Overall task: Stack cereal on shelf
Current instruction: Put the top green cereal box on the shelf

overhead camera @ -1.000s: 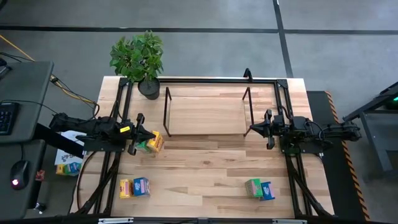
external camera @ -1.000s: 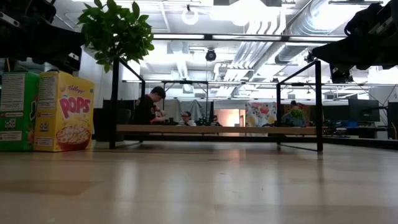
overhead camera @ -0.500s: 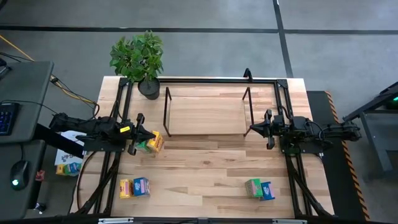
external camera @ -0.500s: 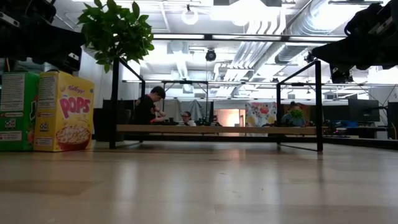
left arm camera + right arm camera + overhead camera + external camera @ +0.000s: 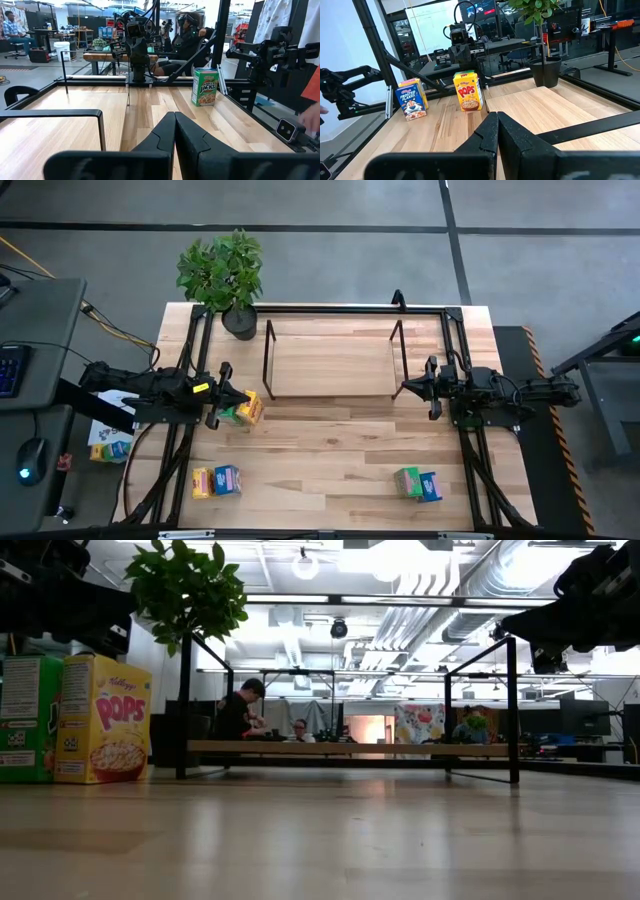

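High view. You had a potted plant [image 5: 222, 275] at the table's far left corner, just beyond the shelf's left end. The table [image 5: 330, 455] was light wood, ringed by a black frame [image 5: 456, 330], on a grey floor; a desk with a mouse [image 5: 31, 454] stood off to the left. The shelf [image 5: 333, 360] sat at the far middle. Your left gripper [image 5: 226, 395] waited at the left edge, fingers shut, empty, with a green-and-yellow cereal pair [image 5: 243, 410] just beside its tip. Your right gripper [image 5: 429, 388] waited at the right edge beside the shelf's right end, shut, empty. A yellow-and-blue pair [image 5: 217, 480] stood near left; a green-and-blue pair [image 5: 417, 483] stood near right, both well apart from either gripper.

Low view. You saw a yellow Pops box [image 5: 105, 720] touching a green box [image 5: 28, 718] at far left, upright. The shelf board [image 5: 345, 748] spanned the middle. People sat in the room behind.

Left wrist view. Your closed fingers [image 5: 172, 132] pointed across the table; a green Apple Jacks box [image 5: 205, 87] stood upright far ahead, with the right arm [image 5: 136, 45] beyond.

Right wrist view. Your closed fingers [image 5: 495, 131] faced the Pops box [image 5: 468, 91] and a blue Frosted Flakes box [image 5: 411, 100]; the plant pot [image 5: 545, 72] stood on the table's far side.
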